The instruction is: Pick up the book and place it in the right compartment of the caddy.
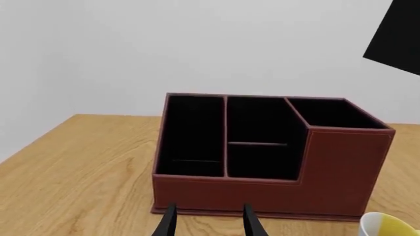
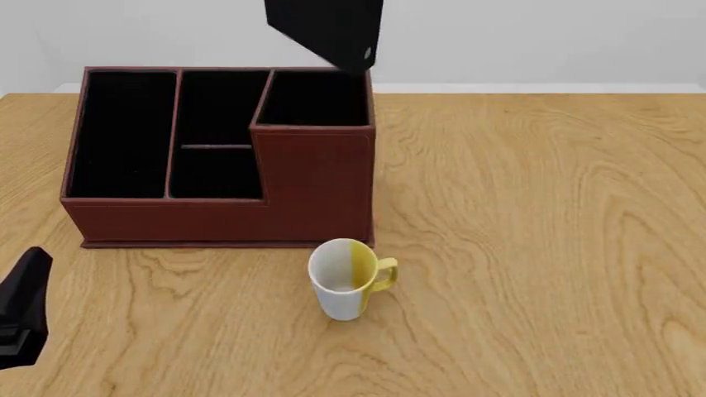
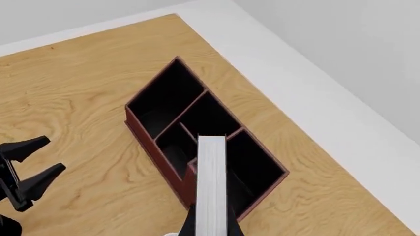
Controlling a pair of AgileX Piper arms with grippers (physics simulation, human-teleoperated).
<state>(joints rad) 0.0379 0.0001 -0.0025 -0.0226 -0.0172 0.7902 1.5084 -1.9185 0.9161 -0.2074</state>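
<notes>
The black book [image 2: 326, 29] hangs tilted in the air over the caddy's [image 2: 221, 207] back right corner, above the tall-walled right compartment [image 2: 314, 101]. In the right wrist view my right gripper [image 3: 211, 227] is shut on the book, whose white page edge [image 3: 211, 182] points down at the caddy [image 3: 157, 142] and the right compartment [image 3: 256, 169]. The right gripper itself does not show in the front view. My left gripper [image 1: 210, 226] is open and empty, low in front of the caddy [image 1: 262, 191]. The book's corner [image 1: 397, 37] shows high above the right compartment [image 1: 335, 114].
A white-and-yellow mug [image 2: 347, 277] stands upright on the wooden table [image 2: 551, 248] just in front of the caddy's right front corner; it also shows in the left wrist view [image 1: 387, 226]. The left arm [image 2: 22, 318] sits at the table's front left.
</notes>
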